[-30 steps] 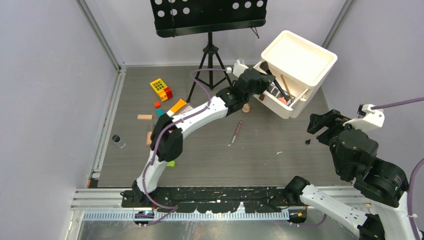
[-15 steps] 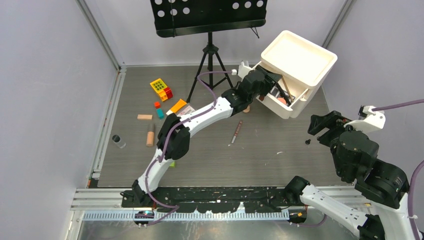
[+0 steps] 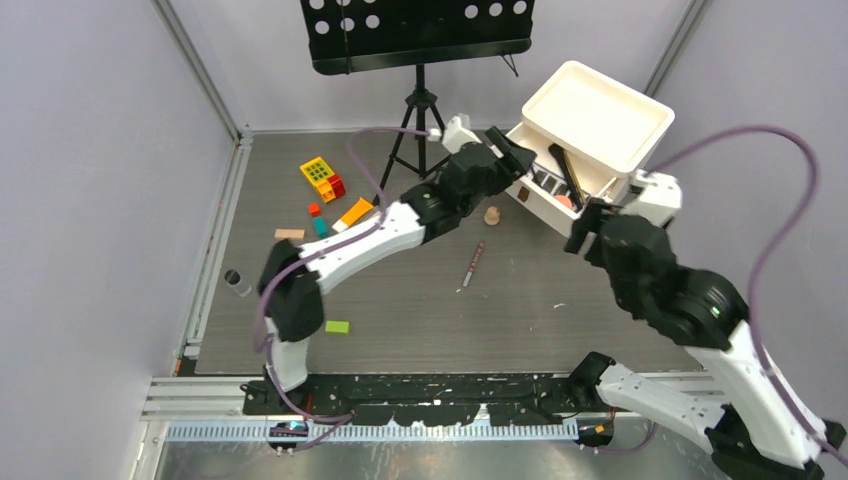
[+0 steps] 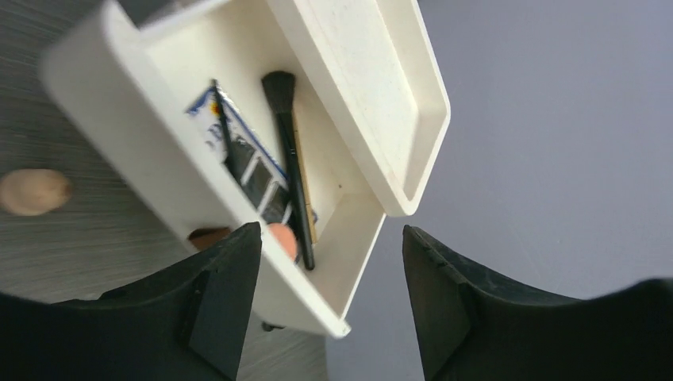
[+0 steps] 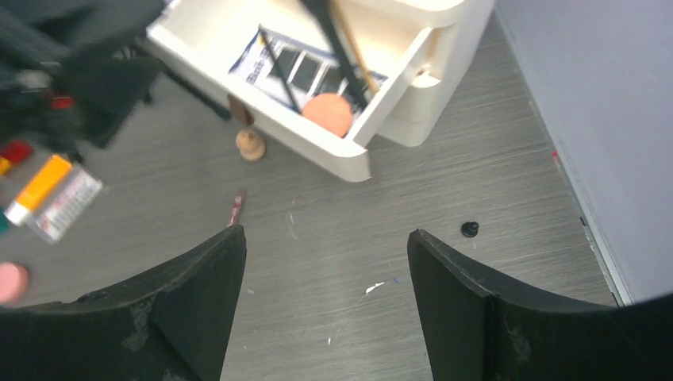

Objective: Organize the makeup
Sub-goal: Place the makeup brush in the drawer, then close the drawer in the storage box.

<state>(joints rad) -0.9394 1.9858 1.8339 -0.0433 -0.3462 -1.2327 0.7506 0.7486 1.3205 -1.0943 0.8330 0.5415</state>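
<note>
The white box (image 3: pixel 600 115) stands at the back right with one drawer (image 3: pixel 560 222) pulled open. In the drawer lie a black brush (image 4: pixel 287 159), a white palette with dark squares (image 4: pixel 254 171), a thin pencil (image 4: pixel 221 119) and a pink round compact (image 5: pixel 328 113). My left gripper (image 3: pixel 515 150) hovers open at the drawer's left end, holding nothing (image 4: pixel 332 302). My right gripper (image 3: pixel 583 225) hangs open over bare floor just in front of the drawer (image 5: pixel 325 309). A red pencil (image 3: pixel 473 263) lies on the floor. A clear black-capped bottle (image 3: pixel 237 283) stands far left.
A music stand's tripod (image 3: pixel 420 110) stands behind the left arm. Toy blocks (image 3: pixel 322 178) and wooden pieces (image 3: pixel 290 234) lie at the left, with a green block (image 3: pixel 337 326) nearer. A tan wooden knob (image 3: pixel 491 215) sits by the drawer. A small black cap (image 5: pixel 470 229) lies near the right wall.
My left gripper has opened at the drawer and drawn back a little to the left. My right arm has swung from the far right up to the front of the drawer.
</note>
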